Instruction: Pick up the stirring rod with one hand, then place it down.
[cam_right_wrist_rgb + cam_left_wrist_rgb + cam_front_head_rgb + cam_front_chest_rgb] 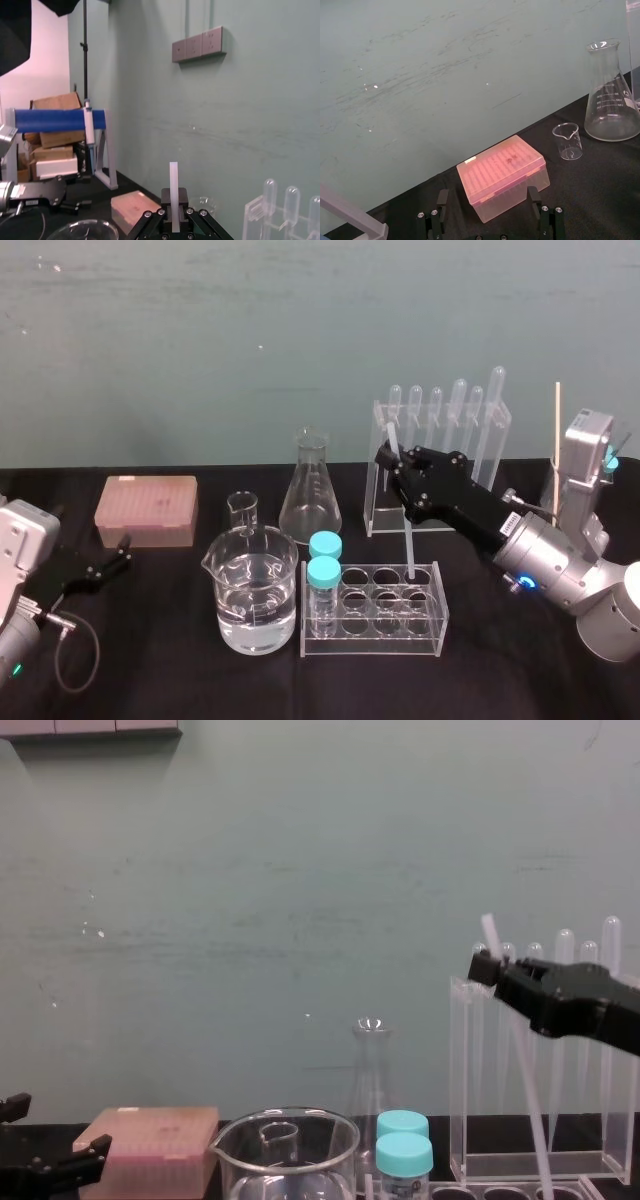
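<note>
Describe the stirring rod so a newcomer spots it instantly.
Find the low clear rack right of the water beaker. The stirring rod leans up from its back-right corner, pinched in the right gripper. Unlike the bulb-topped pipettes behind, it is plain, straight and blunt-ended.

No lettering you can read anywhere on the bench.

You will find printed scale marks with small figures on the conical flask (612, 95) and on the large beaker (256, 590), but none of the numbers can be made out. The pink box (502, 175) carries a small white sticker (470, 160) at one corner of its lid, and another white sticker (508, 523) sits on the right arm's wrist just behind the right hand (390, 453). The print on both is too small for you to read.
</note>
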### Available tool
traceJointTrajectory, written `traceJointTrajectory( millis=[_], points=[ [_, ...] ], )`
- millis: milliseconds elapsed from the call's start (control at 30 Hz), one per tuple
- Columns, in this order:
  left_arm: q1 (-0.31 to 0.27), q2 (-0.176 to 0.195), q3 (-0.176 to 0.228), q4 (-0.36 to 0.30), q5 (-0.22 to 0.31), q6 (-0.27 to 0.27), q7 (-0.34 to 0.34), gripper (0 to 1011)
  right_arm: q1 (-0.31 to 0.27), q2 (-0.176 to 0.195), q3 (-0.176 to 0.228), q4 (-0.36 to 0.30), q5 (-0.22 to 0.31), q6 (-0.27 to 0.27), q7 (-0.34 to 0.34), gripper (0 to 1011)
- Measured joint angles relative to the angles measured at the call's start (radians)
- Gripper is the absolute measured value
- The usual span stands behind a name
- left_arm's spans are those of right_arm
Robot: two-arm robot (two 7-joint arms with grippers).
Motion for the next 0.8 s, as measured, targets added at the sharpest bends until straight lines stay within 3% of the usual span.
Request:
traceJointTrajectory(
  millis=[467, 800],
  points=[
    [0.000, 0.000, 0.000, 0.000, 0.000, 0.000, 0.000, 1000, 0.046, -0.012, -0.046, 0.113, -0.026, 0.000, 0.037, 70],
    [0.000, 0.000, 0.000, 0.000, 0.000, 0.000, 0.000, 1000, 0.058, -0.013, -0.059, 0.143, -0.030, 0.007, 0.052, 69]
  ],
)
